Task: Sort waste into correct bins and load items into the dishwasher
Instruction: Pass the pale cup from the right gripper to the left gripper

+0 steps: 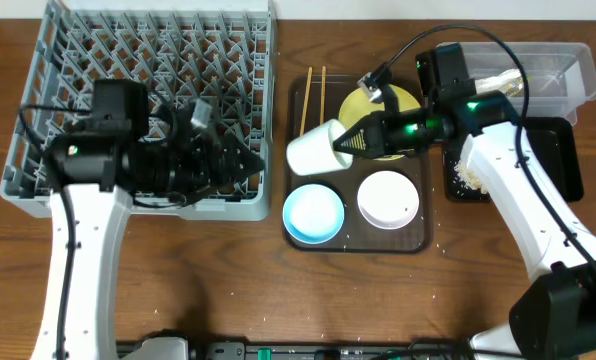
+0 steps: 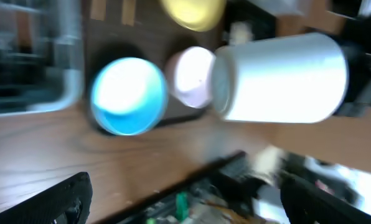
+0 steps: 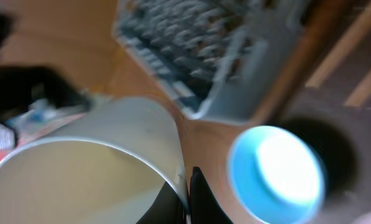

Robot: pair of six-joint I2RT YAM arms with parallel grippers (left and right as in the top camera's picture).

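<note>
The small white cup [image 1: 316, 150] is held in the air over the left side of the brown tray [image 1: 427, 215], tipped on its side. Its thin wall is pinched at the rim by the right gripper [image 1: 348, 141], which is closed on it. The cup is judged to be light, hard and smooth, so it could slip, or crack if dropped. A firm pinch on the rim is needed. The left gripper [image 1: 246, 160] is spread wide just left of the brown tray, and nothing is held by it.
</note>
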